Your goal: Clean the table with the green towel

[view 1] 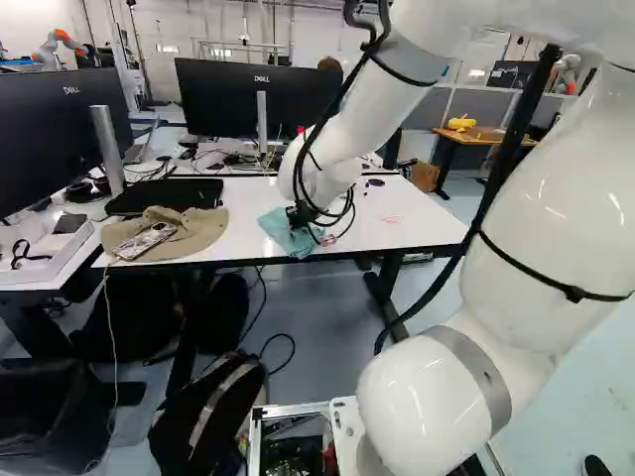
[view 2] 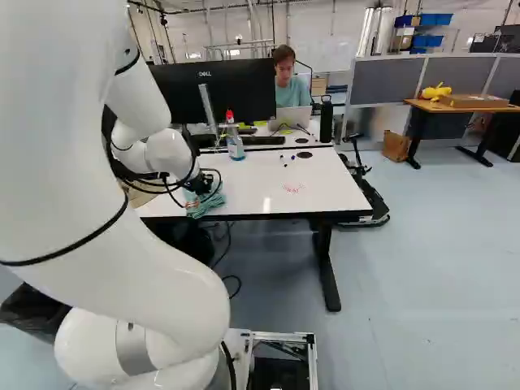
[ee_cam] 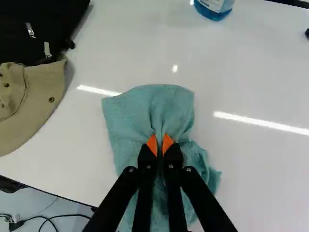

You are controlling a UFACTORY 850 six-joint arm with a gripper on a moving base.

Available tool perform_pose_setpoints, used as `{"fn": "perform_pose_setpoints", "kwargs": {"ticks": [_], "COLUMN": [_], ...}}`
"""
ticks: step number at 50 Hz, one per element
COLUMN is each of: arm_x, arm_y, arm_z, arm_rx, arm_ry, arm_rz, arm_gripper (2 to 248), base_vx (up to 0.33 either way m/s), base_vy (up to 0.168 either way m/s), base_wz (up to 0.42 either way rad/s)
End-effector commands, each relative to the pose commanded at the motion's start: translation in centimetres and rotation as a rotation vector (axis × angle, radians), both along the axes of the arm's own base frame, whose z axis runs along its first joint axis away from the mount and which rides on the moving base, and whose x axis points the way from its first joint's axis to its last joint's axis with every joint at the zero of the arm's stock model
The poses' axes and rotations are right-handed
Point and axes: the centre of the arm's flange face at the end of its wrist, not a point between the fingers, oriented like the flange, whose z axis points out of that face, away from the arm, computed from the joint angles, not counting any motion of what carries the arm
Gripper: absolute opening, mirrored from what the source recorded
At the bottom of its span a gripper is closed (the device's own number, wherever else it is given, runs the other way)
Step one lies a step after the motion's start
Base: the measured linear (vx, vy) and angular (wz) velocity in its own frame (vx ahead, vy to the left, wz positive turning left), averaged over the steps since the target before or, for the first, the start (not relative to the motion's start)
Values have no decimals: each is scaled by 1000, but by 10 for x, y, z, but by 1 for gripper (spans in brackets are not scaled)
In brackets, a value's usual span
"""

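Fingers (ee_cam: 146, 159), nearly together, pinch the green towel (ee_cam: 128, 116) on the glossy table (view 2: 252, 183) above grey-blue floor (view 2: 414, 276).

Over past the monitors (view 1: 248, 97), a pale wall (view 2: 185, 41) runs across the back, with thin pipes climbing it. Grey partitions (view 2: 386, 80) stand toward the right of the right base view, and behind them I can see a shelf (view 2: 406, 32) with blue bins (view 2: 436, 19). Just this side is a wood-topped desk (view 2: 424, 103) on dark legs, a brown bag (view 2: 396, 146) beside it. The smooth blue-grey floor (view 2: 422, 268) catches soft, bright light.
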Motion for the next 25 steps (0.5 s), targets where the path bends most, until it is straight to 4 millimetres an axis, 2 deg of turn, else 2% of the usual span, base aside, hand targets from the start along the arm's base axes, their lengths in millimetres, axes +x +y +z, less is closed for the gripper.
{"fn": "perform_pose_setpoints", "kwargs": {"ticks": [12,25], "arm_x": [6,23], "arm_y": [-19,-36], "arm_z": [0,0], "arm_rx": [0,0], "arm_ry": [0,-1], "arm_rz": [-48,-97], "arm_gripper": [32,32], "base_vx": [0,0], "base_vy": [0,0], "base_wz": [0,0]}}
